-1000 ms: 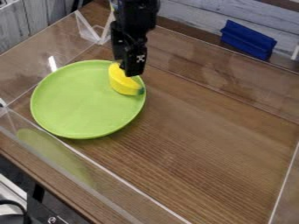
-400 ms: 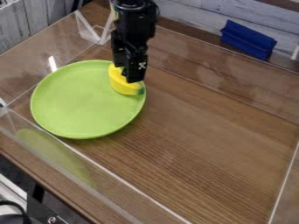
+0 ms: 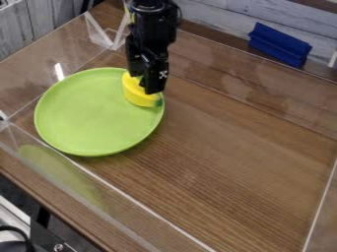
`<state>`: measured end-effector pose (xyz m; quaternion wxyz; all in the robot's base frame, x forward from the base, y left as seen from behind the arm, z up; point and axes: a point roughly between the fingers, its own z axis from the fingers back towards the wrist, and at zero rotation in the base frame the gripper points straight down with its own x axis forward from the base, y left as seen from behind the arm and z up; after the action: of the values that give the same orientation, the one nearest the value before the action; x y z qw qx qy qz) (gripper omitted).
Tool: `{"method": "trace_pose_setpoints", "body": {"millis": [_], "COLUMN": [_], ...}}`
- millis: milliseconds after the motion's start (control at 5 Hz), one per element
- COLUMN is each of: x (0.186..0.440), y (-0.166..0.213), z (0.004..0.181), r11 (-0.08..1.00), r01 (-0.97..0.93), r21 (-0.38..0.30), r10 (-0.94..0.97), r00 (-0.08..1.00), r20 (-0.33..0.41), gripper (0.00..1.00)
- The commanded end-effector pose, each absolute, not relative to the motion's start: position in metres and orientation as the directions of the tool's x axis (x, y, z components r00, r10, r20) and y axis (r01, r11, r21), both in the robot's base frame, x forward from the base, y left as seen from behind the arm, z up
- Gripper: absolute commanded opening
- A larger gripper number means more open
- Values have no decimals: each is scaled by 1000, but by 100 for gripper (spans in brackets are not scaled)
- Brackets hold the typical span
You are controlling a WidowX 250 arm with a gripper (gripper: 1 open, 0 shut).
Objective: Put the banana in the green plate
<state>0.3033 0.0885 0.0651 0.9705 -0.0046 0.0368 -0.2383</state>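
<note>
A black robot hand [image 3: 148,87] points straight down over the far right edge of the green plate [image 3: 79,118], its jaws spread wide on either side of the banana [image 3: 136,93]. The banana lies directly under the hand, resting on the plate's rim area, with its yellow body and dark green tip showing beneath the fingers; whether the fingers touch it cannot be told. The plate sits on a brown wooden worktop [image 3: 237,148] walled with clear panels. A blue box [image 3: 279,42] stands well beyond the hand, to its right.
</note>
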Motion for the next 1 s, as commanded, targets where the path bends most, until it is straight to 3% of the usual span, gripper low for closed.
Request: {"method": "trace_pose_setpoints", "body": {"millis": [0, 400, 800], "x": [303, 297, 301], "y": [90, 92, 97], "z": [79, 59, 48], "r11": [893, 942, 927], "r01": [451, 334, 376], "r21": [4, -3, -4], "r10": [-450, -334, -376], "r00": [892, 942, 926], "r20": [-36, -35, -36], "gripper": [100, 100, 100]}}
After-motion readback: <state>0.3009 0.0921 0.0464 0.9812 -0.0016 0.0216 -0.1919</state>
